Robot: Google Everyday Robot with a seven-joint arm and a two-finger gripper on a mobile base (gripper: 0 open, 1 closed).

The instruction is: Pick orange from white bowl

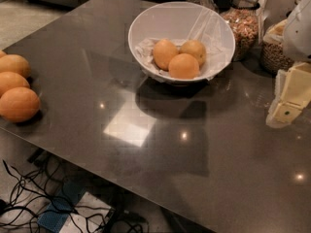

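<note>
The white bowl (146, 23) stands at the back middle of the dark table, lined with crumpled white paper. Three fruits lie in it. The orange (164, 53) is the egg-shaped, paler one on the left. A rounder, deeper-orange fruit (183, 66) lies in front of it and a third fruit (194, 50) behind on the right. My gripper (283, 113), cream-coloured, hangs at the right edge of the view above the table. It is to the right of the bowl and lower in the view, apart from it and holding nothing that I can see.
Four larger oranges (18, 104) lie in a row at the table's left edge. Glass jars of cereal (243, 25) stand right behind the bowl, with another jar (274, 55) at the far right. Cables (29, 198) lie on the floor below the front edge.
</note>
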